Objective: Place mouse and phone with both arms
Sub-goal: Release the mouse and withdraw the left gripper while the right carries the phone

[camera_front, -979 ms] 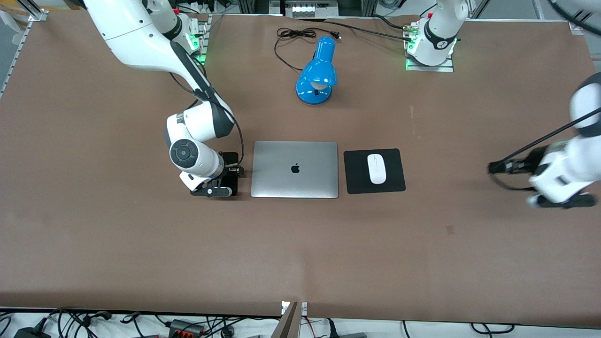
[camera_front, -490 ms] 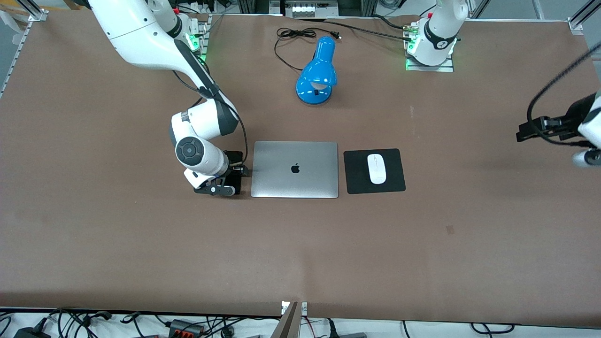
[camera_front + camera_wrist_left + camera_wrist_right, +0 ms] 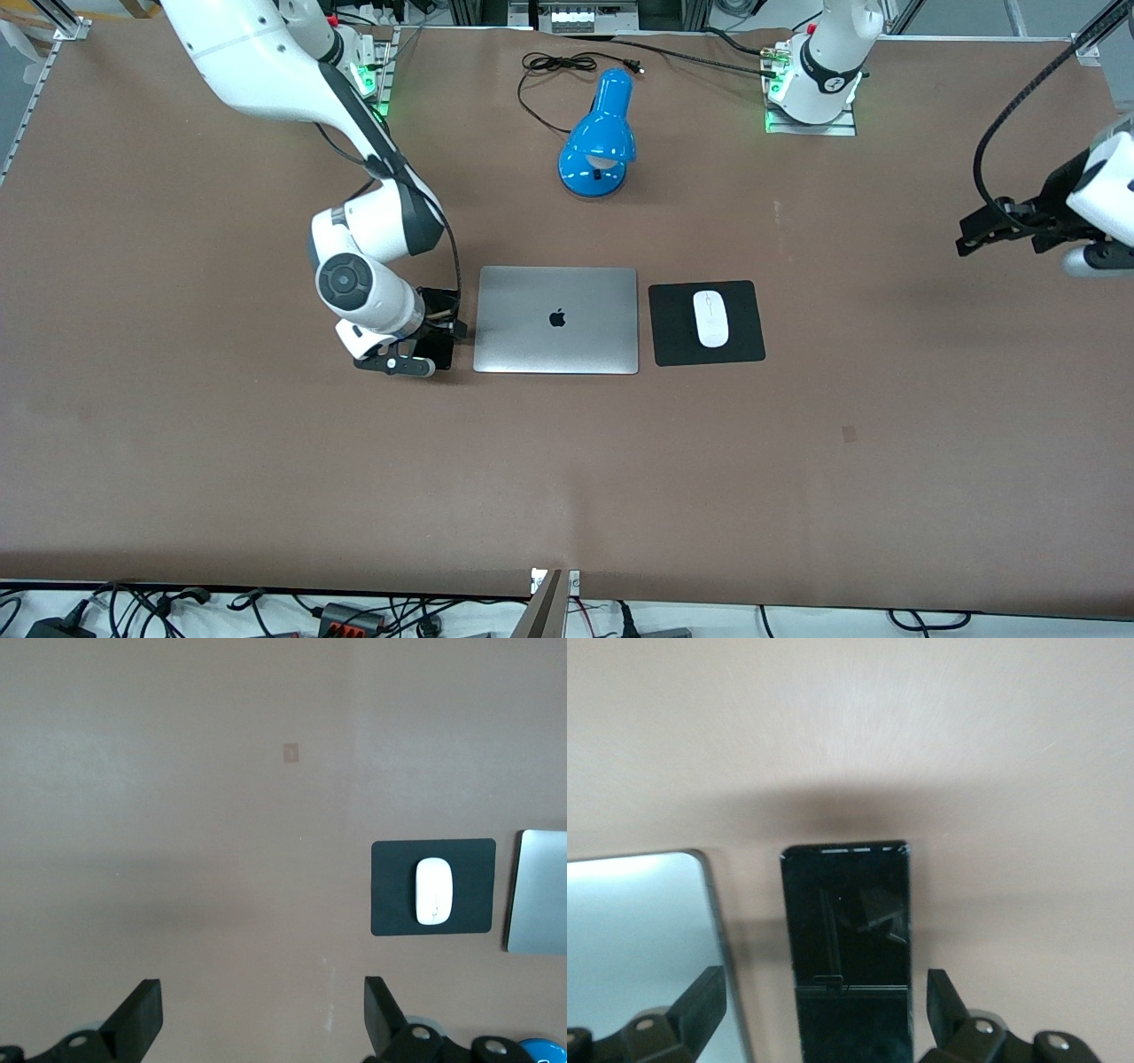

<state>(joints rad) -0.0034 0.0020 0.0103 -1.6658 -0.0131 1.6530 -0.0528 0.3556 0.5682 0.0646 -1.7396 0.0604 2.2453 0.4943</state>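
Note:
The black phone [image 3: 846, 912] lies flat on the table beside the closed silver laptop [image 3: 556, 319], toward the right arm's end. My right gripper [image 3: 824, 983] hangs low over it, open, with one finger on each side and neither touching it. In the front view the right gripper [image 3: 434, 332] hides most of the phone [image 3: 441, 354]. The white mouse [image 3: 711, 318] sits on the black square pad [image 3: 673, 346]. My left gripper [image 3: 979, 232] is open and empty, up over bare table at the left arm's end. The left wrist view shows the mouse [image 3: 434, 890] well away from the left gripper [image 3: 261, 992].
A blue desk lamp [image 3: 600, 142] with a black cord [image 3: 545, 66] lies farther from the front camera than the laptop. The pad lies beside the laptop toward the left arm's end. Brown table [image 3: 567, 478] stretches bare between the laptop and the front camera.
My left arm has swung up the front view at its end of the table. My right gripper has shifted slightly over the phone, which stays on the table.

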